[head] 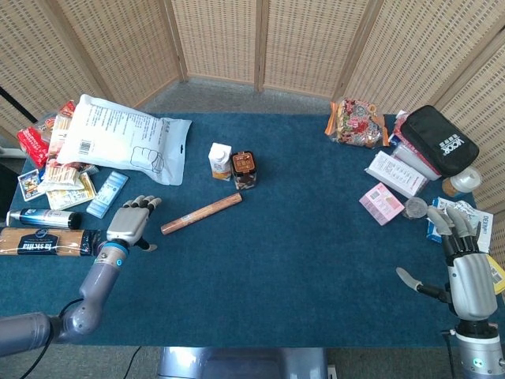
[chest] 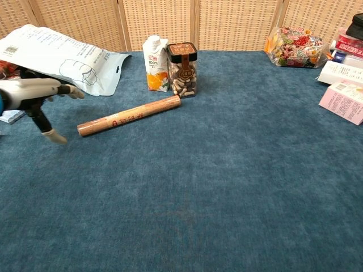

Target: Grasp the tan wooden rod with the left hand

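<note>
The tan wooden rod (head: pixel 202 214) (chest: pixel 129 116) lies flat and diagonal on the blue table, its far end near a jar. My left hand (head: pixel 130 223) (chest: pixel 38 96) is open, down on the table just left of the rod's near end, fingers spread, holding nothing and not touching the rod. At the table's right front edge my right hand (head: pixel 465 264) is open and empty, far from the rod; the chest view does not show it.
A small juice carton (head: pixel 220 161) (chest: pixel 154 63) and a jar of nuts (head: pixel 244 170) (chest: pixel 183 70) stand just behind the rod. A white bag (head: pixel 122 139) and snack packs (head: pixel 47 172) crowd the left edge. Boxes (head: pixel 394 174), a candy bag (head: pixel 358 122) and a black pouch (head: pixel 439 140) fill the right.
</note>
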Robot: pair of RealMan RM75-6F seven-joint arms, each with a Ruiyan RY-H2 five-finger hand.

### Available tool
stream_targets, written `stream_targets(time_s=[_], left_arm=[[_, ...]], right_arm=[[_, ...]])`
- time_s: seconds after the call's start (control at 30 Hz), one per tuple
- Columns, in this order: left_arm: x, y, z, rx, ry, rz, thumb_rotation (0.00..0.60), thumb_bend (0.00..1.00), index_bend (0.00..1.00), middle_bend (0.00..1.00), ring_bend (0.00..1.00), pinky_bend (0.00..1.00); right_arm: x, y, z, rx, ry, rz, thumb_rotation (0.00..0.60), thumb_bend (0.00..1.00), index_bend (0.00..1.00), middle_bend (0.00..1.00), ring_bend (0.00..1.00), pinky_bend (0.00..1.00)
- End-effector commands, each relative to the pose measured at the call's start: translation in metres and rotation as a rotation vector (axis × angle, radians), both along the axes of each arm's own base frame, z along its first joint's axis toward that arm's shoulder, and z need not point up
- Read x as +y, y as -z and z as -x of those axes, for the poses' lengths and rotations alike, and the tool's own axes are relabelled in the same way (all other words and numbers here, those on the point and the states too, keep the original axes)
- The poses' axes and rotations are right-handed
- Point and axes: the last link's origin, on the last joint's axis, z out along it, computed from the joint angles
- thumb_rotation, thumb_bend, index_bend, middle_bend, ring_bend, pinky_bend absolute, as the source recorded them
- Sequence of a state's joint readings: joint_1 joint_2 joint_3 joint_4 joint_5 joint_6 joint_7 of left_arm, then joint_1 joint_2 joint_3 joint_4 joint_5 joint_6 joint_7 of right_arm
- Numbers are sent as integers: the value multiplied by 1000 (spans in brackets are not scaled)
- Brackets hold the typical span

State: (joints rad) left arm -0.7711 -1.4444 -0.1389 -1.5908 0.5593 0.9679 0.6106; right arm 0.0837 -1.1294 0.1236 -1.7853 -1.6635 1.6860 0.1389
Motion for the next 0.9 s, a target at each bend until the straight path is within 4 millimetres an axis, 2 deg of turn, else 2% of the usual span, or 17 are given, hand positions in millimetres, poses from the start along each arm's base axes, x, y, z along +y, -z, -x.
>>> stream_targets(time_s=[0.03,0.57,0.73,0.9], left_arm=[[7,7,-10,-10,3,-14,600,1,110,0,0,130],[27,42,-39,-41,18,15,600,1,118,0,0,138],[33,50,-49,-55,31,22,600,1,139,0,0,185],[35,61,-57,-64,41,35,600,2,195,3,4,287]], right_arm=[[0,-1,0,-3,0,0,600,0,20,146,0,0],[-1,-1,2,-4,9,-1,600,0,20,146,0,0],[-1,-2,3,-6,14,-1,600,0,21,146,0,0],[-2,-2,4,-11,17,-1,600,0,20,146,0,0]])
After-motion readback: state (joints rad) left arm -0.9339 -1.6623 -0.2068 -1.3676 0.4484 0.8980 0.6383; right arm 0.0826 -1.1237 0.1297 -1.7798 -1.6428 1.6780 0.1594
